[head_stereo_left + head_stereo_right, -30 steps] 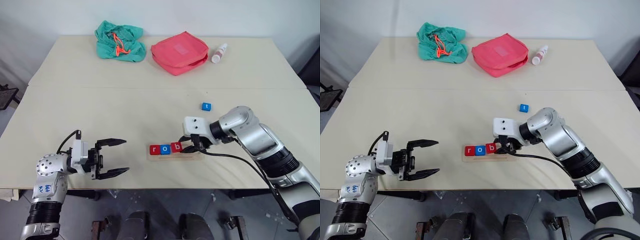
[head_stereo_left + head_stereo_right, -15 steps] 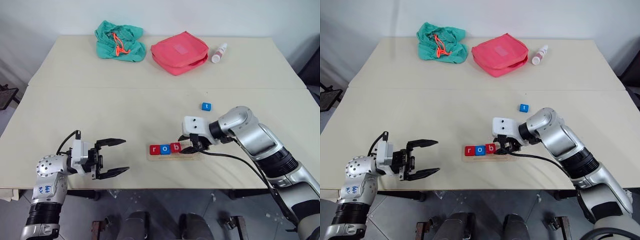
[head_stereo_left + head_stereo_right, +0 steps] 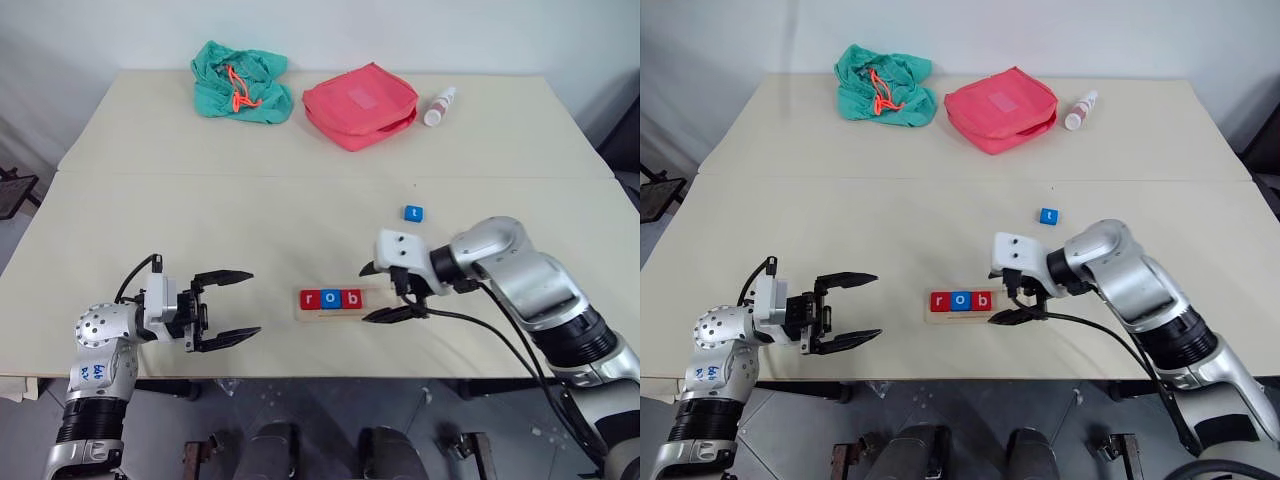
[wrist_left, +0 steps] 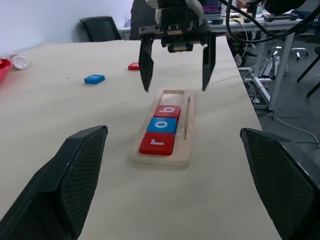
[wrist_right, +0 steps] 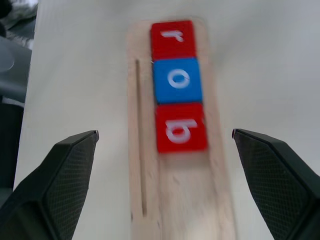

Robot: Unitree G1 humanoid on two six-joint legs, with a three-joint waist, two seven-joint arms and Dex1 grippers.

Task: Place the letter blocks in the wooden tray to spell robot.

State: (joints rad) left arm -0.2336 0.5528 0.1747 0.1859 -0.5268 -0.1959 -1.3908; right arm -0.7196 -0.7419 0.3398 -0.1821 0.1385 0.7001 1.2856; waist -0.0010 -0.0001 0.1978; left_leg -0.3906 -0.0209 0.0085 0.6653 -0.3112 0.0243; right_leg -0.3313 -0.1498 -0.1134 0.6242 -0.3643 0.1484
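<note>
Cream tabletop (image 3: 200, 220) carries the wooden tray (image 3: 372, 304) near its front edge, a pale narrow strip with a shallow slot. Three letter blocks sit in it, touching: a red r (image 3: 309, 298), a blue o (image 3: 330, 298) and a red b (image 3: 351, 297), leaving the right part bare. A blue t block (image 3: 413, 212) lies loose further back. The right gripper (image 3: 385, 292) hangs over the tray's bare end, fingers spread wide and holding nothing. The left gripper (image 3: 232, 306) hovers well to the left, fingers also spread, empty.

Wooden tray (image 4: 186, 131) pale, matt, grained; letter blocks (image 4: 160, 126) smooth, slightly glossy; table (image 3: 200, 230) matt beige.
</note>
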